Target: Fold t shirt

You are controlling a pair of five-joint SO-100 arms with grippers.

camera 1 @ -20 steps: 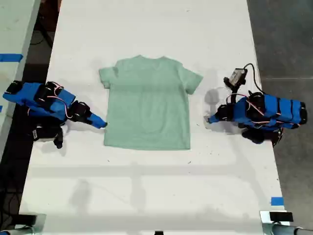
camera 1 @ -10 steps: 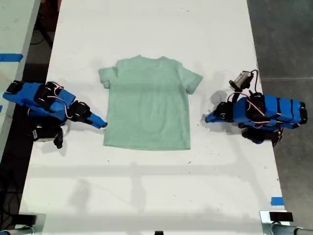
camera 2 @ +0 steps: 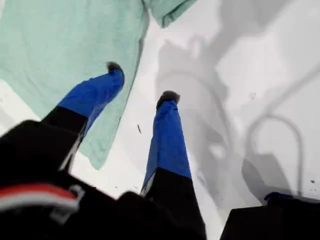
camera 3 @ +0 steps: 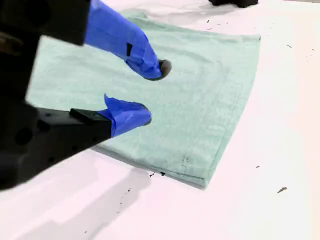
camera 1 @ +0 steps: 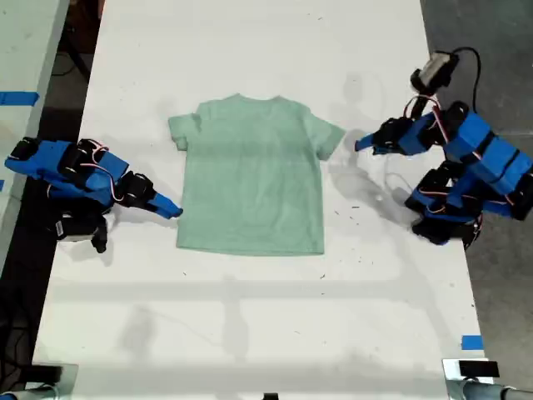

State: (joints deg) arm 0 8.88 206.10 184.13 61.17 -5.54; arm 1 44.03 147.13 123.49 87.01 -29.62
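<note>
1. Exterior view: the t shirt lies spread flat on the white table, collar toward 12 o'clock and hem toward 6 o'clock, with no fold made yet.
2. My first gripper hangs above the table at about 2 o'clock from the shirt's middle, just beside the sleeve on that side and clear of the cloth. Its fingers stand moderately apart and hold nothing.
3. My second gripper sits low at about 8 o'clock, at the shirt's side edge. Its fingers are also parted and empty, one tip over the cloth. I cannot tell whether it touches.
4. I judge the cloth to be light, thin and limp. It will drape and drag rather than keep its shape, and a pinch may catch only the top layer.
5. The best holds look like the edges, at a sleeve or shoulder and at a hem corner. The fingers should slide under both layers before closing, then lift low and slowly.
</note>
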